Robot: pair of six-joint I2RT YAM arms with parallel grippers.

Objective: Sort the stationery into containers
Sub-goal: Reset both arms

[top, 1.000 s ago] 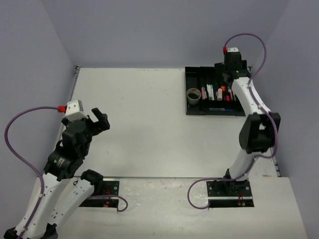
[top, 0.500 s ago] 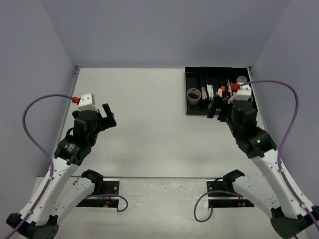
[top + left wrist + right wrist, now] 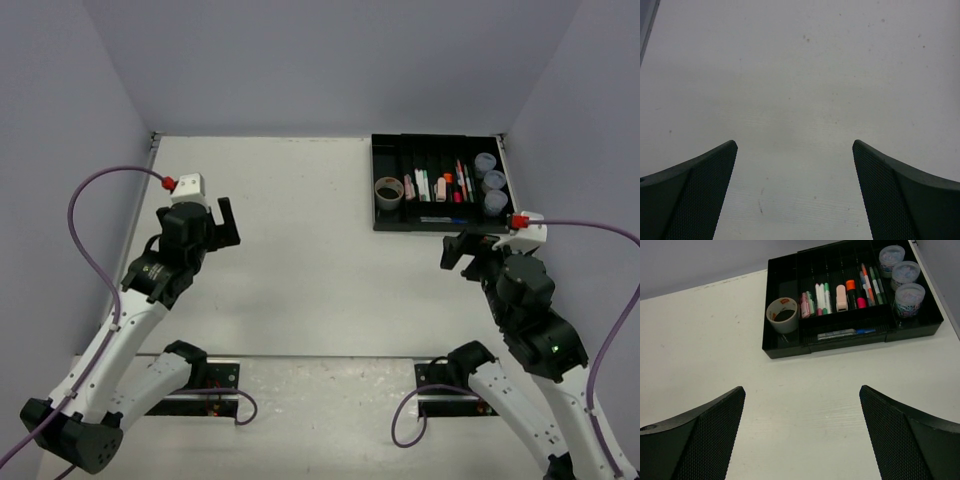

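Stationery lies in the tray (image 3: 782, 277): tape roll (image 3: 781, 326) in its left bay, pens (image 3: 821, 297) and highlighters (image 3: 851, 287) side by side in the narrow middle slots, three tubs (image 3: 904, 276) along its right end. The right gripper (image 3: 802, 405) hangs over the table (image 3: 300, 250) on the tray's near side, jaws wide apart and empty. The left gripper (image 3: 794, 150), well off to the tray's left, is likewise spread and empty (no loose item shows anywhere). Sorting looks finished. The likeliest slip is a needless low reach clipping the tray's near wall or toppling a tub.
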